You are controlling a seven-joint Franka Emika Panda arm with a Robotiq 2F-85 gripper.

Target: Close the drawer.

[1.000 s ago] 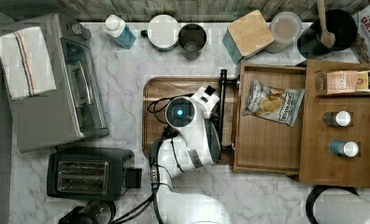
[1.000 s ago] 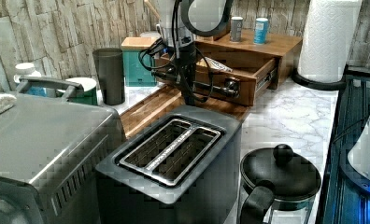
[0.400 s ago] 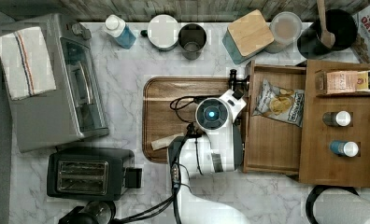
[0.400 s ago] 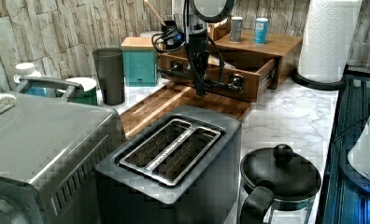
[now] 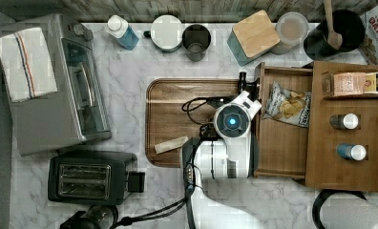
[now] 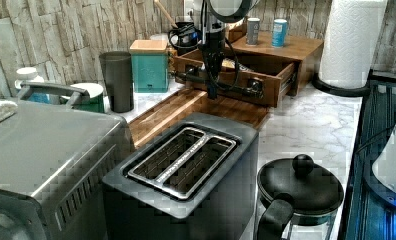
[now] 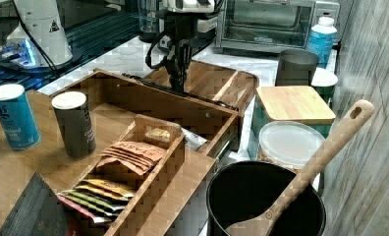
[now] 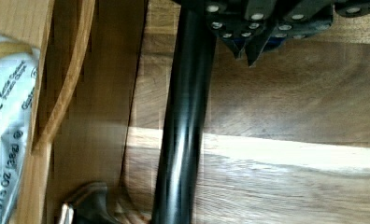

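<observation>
Nearest to us in the left view stands a black toaster (image 6: 186,165) with a black kettle lid (image 6: 298,185) beside it, both well apart from the drawer (image 6: 226,80), on the marble desk (image 5: 130,62). Between the toaster and the drawer lies a dark wooden serving tray (image 6: 186,107), its far edge just beside the drawer's front.

The drawer stands pulled partway out of the bamboo cabinet, its front wall and long black bar handle (image 6: 246,90) facing the tray. From the top view we see its flat floor (image 5: 278,148) bare over most of its length, with a bag of chips (image 5: 287,105) lying in the end towards the wall.

The arm (image 5: 232,121) hangs over the seam between tray and drawer. Its jaws point straight down on the tray side of the handle, just beside the bar (image 8: 183,130). In the wrist view we see them clenched, tips together with nothing between them; we cannot tell whether they touch the bar. From the right view the handle (image 7: 207,100) runs along the outside of the drawer's front wall (image 7: 182,105), with the tray (image 7: 217,78) beyond it.

Behind the drawer, the cabinet top (image 5: 354,176) overhangs its rear part and carries two capped bottles (image 5: 344,121) (image 5: 351,151).
</observation>
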